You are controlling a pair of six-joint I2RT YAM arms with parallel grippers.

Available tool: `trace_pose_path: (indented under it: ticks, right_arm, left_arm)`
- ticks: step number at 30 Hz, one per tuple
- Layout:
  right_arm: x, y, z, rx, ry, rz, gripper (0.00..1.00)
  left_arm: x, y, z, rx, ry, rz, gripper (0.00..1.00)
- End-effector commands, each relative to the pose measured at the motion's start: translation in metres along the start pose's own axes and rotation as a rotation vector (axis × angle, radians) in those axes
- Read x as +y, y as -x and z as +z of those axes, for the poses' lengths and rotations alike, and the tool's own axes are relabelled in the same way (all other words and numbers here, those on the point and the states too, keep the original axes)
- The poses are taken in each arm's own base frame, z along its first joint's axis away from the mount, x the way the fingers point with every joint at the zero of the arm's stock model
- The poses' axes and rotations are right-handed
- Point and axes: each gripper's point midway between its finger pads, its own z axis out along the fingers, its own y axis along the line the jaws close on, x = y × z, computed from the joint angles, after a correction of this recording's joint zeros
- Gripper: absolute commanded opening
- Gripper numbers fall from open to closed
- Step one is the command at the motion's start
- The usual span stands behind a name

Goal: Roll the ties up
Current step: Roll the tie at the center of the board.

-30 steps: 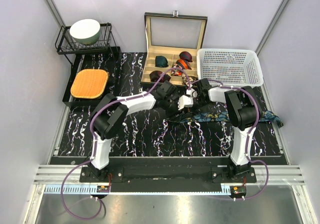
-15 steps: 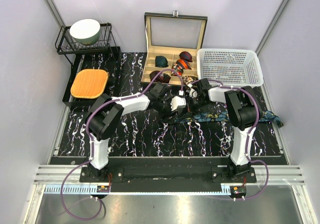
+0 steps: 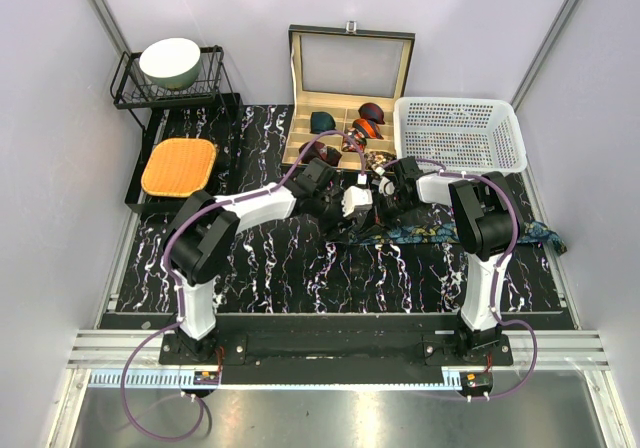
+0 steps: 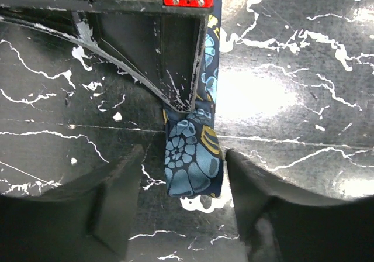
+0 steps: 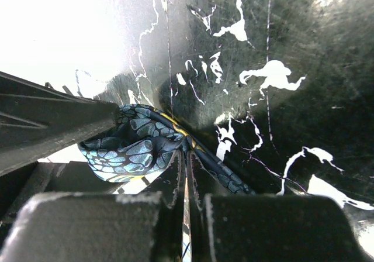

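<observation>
A dark navy tie with a teal-and-gold pattern lies as a long strip across the marble mat towards the right. My right gripper is shut on it close to its left end, and the pinched fabric bunches out to the left as a loose end. That end lies on the mat between the fingers of my left gripper, which stands open and does not touch it. In the top view the left gripper and the right gripper meet mid-table. Coiled ties, green, maroon and red-orange, sit in the box.
The open wooden box stands at the back centre, with a white basket to its right. A wire rack holding a bowl is at the back left, with an orange cushion in front of it.
My left gripper's jaws have spread wider around the tie's end, and the left arm has shifted slightly left and back. The right gripper has stayed shut on the tie.
</observation>
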Motion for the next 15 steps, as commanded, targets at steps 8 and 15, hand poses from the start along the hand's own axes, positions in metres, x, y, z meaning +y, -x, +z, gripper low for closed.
trace_pose_path:
  ticks: [8,15]
  right_arm:
    - [-0.0330,0.0068,0.0109,-0.025,-0.140,-0.020,0.00]
    - [-0.0331,0.0066,0.0112,-0.024,-0.141,-0.024,0.00]
  left_arm:
    - [0.0062,0.0135,-0.0006,-0.007,-0.004,0.016,0.47]
    - [0.0063,0.0140,-0.0024,-0.015,0.001,0.035,0.41]
